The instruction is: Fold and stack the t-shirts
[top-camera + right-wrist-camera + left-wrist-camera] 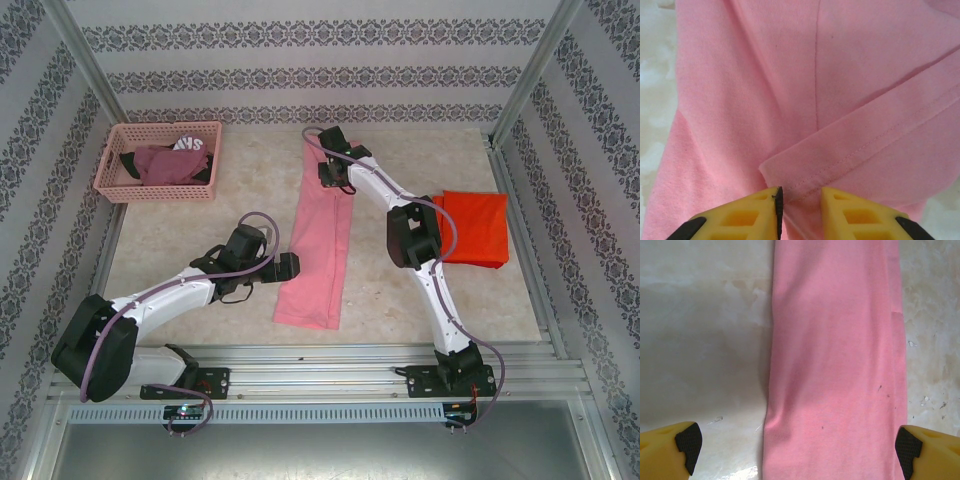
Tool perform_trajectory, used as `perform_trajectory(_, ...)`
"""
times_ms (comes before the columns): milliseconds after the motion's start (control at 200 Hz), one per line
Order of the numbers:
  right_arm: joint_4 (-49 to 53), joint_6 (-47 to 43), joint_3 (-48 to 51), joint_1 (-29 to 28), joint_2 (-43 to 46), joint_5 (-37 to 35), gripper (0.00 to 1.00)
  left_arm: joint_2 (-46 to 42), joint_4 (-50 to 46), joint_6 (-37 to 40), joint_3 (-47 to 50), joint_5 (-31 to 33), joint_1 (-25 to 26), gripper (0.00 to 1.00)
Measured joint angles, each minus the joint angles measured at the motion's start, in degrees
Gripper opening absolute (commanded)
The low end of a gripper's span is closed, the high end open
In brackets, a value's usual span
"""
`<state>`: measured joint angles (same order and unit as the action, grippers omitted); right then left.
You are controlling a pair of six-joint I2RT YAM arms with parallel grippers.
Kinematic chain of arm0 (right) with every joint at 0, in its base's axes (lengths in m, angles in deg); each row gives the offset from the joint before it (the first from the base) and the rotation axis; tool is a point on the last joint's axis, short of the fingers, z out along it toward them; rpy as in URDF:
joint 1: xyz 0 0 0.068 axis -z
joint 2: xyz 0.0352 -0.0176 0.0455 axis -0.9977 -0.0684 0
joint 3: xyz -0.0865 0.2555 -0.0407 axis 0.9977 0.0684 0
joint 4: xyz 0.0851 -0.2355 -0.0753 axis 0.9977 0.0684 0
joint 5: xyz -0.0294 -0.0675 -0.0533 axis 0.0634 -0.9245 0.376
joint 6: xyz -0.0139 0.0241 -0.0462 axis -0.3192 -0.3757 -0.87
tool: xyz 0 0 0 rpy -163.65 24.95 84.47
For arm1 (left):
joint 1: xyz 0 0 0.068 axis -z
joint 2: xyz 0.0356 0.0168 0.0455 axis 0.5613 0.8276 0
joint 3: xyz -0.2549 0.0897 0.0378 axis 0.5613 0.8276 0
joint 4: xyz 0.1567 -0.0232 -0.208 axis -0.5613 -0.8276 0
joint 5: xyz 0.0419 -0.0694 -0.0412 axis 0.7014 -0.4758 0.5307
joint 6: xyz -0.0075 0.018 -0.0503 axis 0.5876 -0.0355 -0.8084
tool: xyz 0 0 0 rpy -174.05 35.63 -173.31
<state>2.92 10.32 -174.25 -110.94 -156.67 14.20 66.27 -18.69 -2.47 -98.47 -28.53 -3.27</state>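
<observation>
- The pink t-shirt point(318, 240) lies flat in the middle of the worktop point(200, 235). It is folded into a long narrow strip that runs from the far side toward the near edge, slightly slanted.
- The orange-red t-shirt point(472, 228) lies on the right part of the worktop, folded to a compact rectangle. It is apart from the pink strip, and the right arm crosses over its left edge.
- The left end effector point(290, 266) sits low, just beside the left edge of the pink strip, near its lower half.
- In the left wrist view its jaws stand wide apart, the black-tipped yellow fingers point(687, 445) at the two bottom corners. The width of the strip lies between them on the worktop, and nothing is held.
- The right end effector point(335, 183) is over the far end of the pink t-shirt.
- In the right wrist view its yellow fingers point(757, 217) are close together, with a narrow gap between them. A folded, stitched hem of the pink cloth runs into that gap, and one fingertip touches the corner of the fold. I cannot tell whether the cloth is actually pinched.
- A pink basket point(112, 165) stands at the far left corner of the worktop, well apart from both t-shirts. It holds a maroon garment point(160, 165) and dark cloth with white print point(190, 143).
</observation>
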Motion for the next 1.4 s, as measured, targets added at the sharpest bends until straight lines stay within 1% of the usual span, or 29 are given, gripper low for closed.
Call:
perform_trajectory(90,0.09,-0.22,-0.04,0.00,-0.13,0.63,0.16,0.00,0.00,0.00,0.04,0.02,-0.26,1.00)
perform_trajectory(170,0.55,-0.52,-0.31,0.00,-0.13,1.03,0.03,0.00,0.00,0.09,0.04,0.00,-0.31,1.00)
perform_trajectory(195,0.70,-0.79,-0.48,0.02,-0.13,1.09,0.00,0.00,0.00,0.13,0.04,0.00,-0.31,1.00)
perform_trajectory(430,0.68,-1.77,-0.79,0.00,-0.07,1.27,0.00,0.00,0.00,0.17,0.24,0.02,-0.63,1.00)
perform_trajectory(555,-0.98,-3.04,2.82,-0.04,2.01,1.27,0.00,0.00,-0.02,0.17,0.46,0.13,-0.74,1.00)
perform_trajectory(794,-5.75,-5.09,10.95,-0.15,8.94,1.33,0.00,-1.18,-0.02,0.17,1.16,0.44,-1.29,1.00)
perform_trajectory(809,-6.03,-5.14,11.28,-0.15,9.22,1.31,0.02,-1.18,-0.02,0.17,1.16,0.46,-1.36,1.00)
perform_trajectory(849,-6.49,-5.31,11.82,-0.15,9.79,1.29,0.17,-1.18,-0.02,0.17,1.18,0.46,-1.38,1.00)
perform_trajectory(869,-6.58,-5.27,11.89,-0.15,9.90,1.27,0.22,-1.18,-0.02,0.17,1.18,0.46,-1.38,1.00)
perform_trajectory(894,-6.73,-5.40,11.89,-0.15,9.90,1.25,0.26,-1.18,-0.02,0.17,1.18,0.44,-1.38,1.00)
perform_trajectory(924,-6.75,-5.81,11.78,-0.15,9.90,1.11,0.28,-1.18,-0.02,0.17,1.18,0.42,-1.38,1.00)
perform_trajectory(1004,-5.84,-5.99,10.88,-0.11,9.29,0.72,0.30,-1.18,-0.02,0.17,1.18,0.42,-1.38,1.00)
perform_trajectory(1169,-3.45,-6.25,4.63,-0.02,4.98,0.33,0.29,-1.16,-0.02,0.17,1.18,0.39,-1.38,1.00)
perform_trajectory(1349,-0.66,-6.38,2.69,-0.02,1.68,0.39,0.28,-1.16,-0.02,0.17,1.18,0.42,-1.38,1.00)
perform_trajectory(1404,-0.09,-6.40,2.51,-0.02,0.98,0.42,0.26,-1.16,-0.02,0.17,1.18,0.39,-1.38,1.00)
